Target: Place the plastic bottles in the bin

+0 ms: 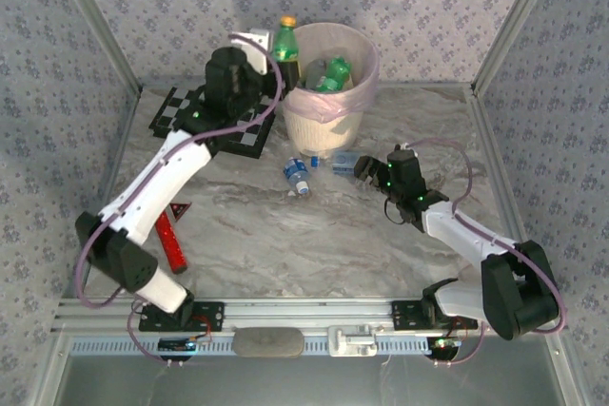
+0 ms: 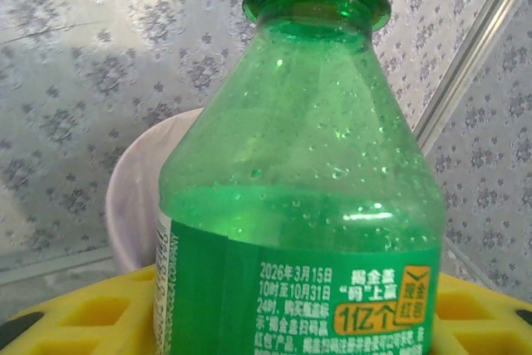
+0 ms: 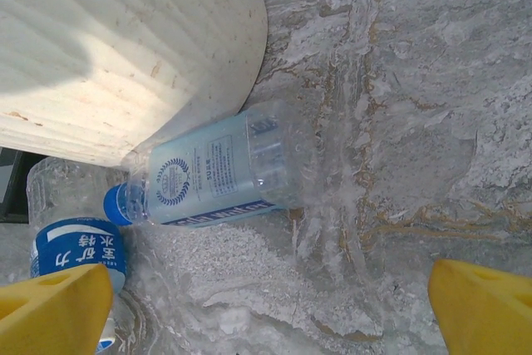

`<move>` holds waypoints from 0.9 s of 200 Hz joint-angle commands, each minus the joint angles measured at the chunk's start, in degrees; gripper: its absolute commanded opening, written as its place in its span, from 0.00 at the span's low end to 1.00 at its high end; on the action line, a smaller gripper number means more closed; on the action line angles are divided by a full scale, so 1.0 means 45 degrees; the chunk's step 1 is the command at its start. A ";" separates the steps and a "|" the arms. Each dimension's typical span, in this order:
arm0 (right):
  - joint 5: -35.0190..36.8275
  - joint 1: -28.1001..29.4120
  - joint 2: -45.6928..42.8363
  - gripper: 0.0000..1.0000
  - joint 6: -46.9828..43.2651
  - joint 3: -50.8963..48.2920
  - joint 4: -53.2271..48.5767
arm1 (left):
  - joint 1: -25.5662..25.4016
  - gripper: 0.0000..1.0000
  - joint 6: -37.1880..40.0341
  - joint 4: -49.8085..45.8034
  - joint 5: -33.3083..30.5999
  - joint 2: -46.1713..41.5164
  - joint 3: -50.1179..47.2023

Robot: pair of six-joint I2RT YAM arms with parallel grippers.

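My left gripper [image 1: 271, 56] is raised beside the left rim of the bin [image 1: 362, 102] and is shut on an upright green bottle [image 1: 285, 43] with a yellow cap. That green bottle [image 2: 299, 189] stands between my yellow fingers [image 2: 75, 318], with the bin's rim [image 2: 133, 189] behind it. Green bottles [image 1: 333, 73] lie inside the bin. Two clear blue-labelled bottles [image 1: 298, 176] [image 1: 343, 161] lie on the table at the bin's foot. My right gripper [image 1: 365, 169] hangs open just right of them. One clear bottle [image 3: 216, 172] rests against the bin wall [image 3: 125, 47]; another [image 3: 79, 251] lies by my left finger.
A black-and-white checkerboard [image 1: 205, 119] lies flat left of the bin, under the left arm. A small red object [image 1: 169, 235] lies near the left arm's base. Patterned walls close in the back and sides. Marble table [image 1: 314, 244] stretches in front.
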 commanded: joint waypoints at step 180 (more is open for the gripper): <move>0.0701 0.0132 -0.1774 0.99 0.0164 -0.0664 -0.0995 | 0.1049 0.83 -0.0208 -0.6553 0.2140 0.9584 1.3323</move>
